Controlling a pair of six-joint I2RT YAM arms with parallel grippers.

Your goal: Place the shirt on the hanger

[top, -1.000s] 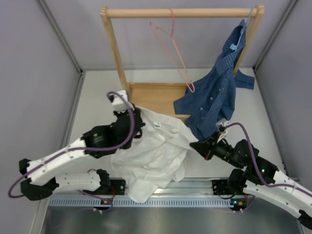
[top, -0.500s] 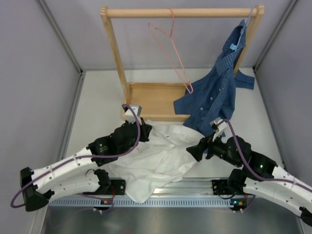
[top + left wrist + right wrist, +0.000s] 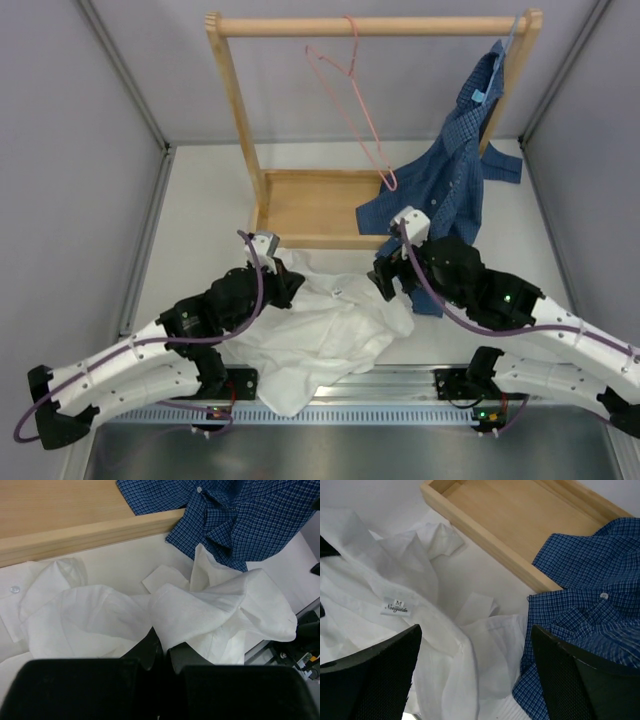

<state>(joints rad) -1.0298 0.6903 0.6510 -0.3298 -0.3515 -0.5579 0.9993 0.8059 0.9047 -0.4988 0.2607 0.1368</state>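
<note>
The white shirt (image 3: 330, 335) lies crumpled on the table in front of the wooden rack; its neck label shows in the right wrist view (image 3: 396, 606). My left gripper (image 3: 290, 285) is raised at the shirt's far left corner, and in its own view (image 3: 167, 647) it is shut with a fold of the white cloth (image 3: 195, 610) rising from its tips. My right gripper (image 3: 385, 282) hovers over the shirt's right edge, open wide (image 3: 475, 675) with only loose cloth below it. The pink wire hanger (image 3: 352, 100) hangs empty from the rack's top bar.
A dark blue checked shirt (image 3: 450, 190) hangs from the rack's right post and drapes onto the table beside the right gripper. The wooden rack's tray base (image 3: 310, 205) lies just beyond the white shirt. A metal rail (image 3: 400, 385) runs along the near edge.
The left gripper came down and towards the near edge, lowering the lifted shirt. The right gripper opened, let go of the cloth and moved towards the rack base.
</note>
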